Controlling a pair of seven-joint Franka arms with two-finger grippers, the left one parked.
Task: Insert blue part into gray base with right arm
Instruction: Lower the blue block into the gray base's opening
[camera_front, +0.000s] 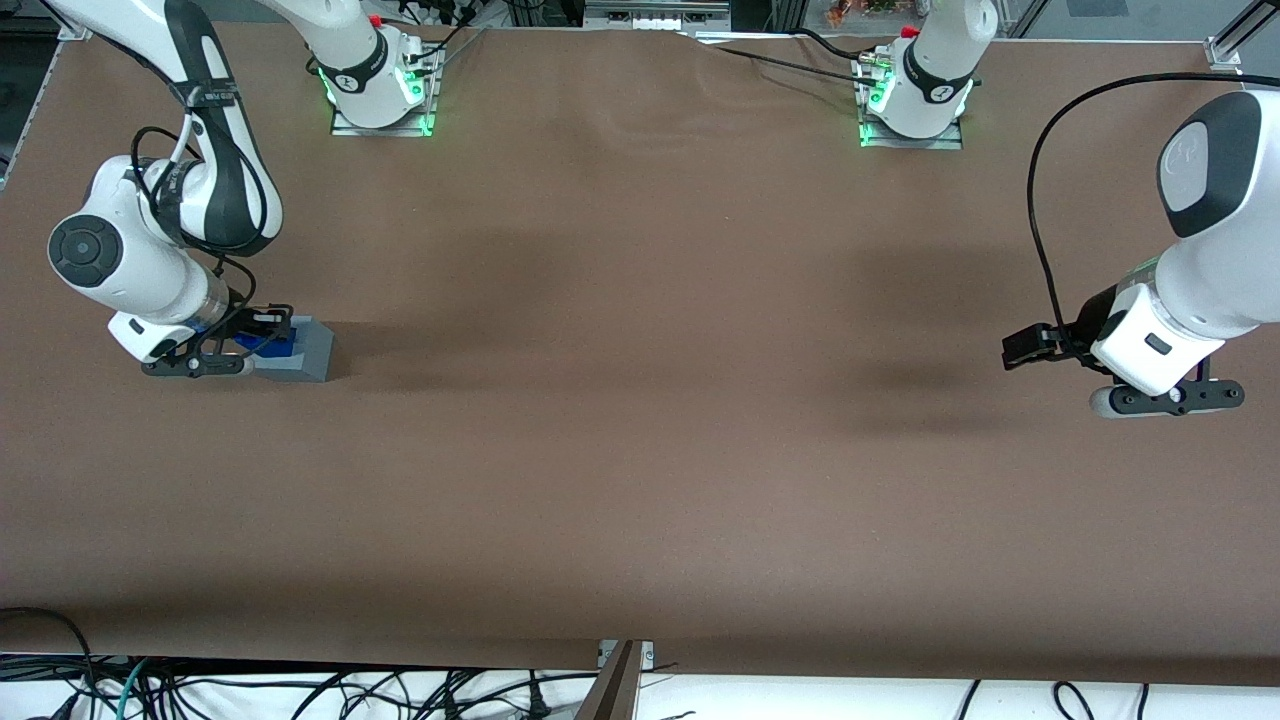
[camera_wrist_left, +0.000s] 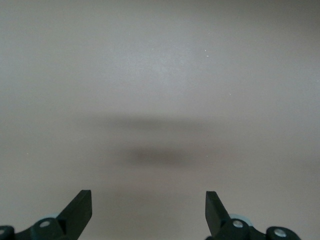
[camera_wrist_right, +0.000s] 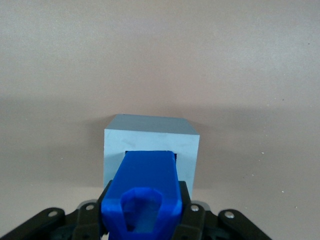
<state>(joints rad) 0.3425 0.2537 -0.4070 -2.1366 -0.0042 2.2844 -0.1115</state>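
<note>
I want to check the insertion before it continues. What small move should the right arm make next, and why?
Probably a short further push straight down. The black two-finger gripper is shut on the bright-blue plastic part, whose tip already sits in the square recess of the matte gray cube-like base, yet most of its body stands above the rim.

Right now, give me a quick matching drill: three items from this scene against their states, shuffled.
Items:
1. blue part
2. gray base
3. right arm's end effector

States:
A. rests on the brown table, recess in its top
B. clamped on the blue piece, right above the block
C. gripped, lower end at the square recess

Pairs: 1-C, 2-A, 3-B
</note>
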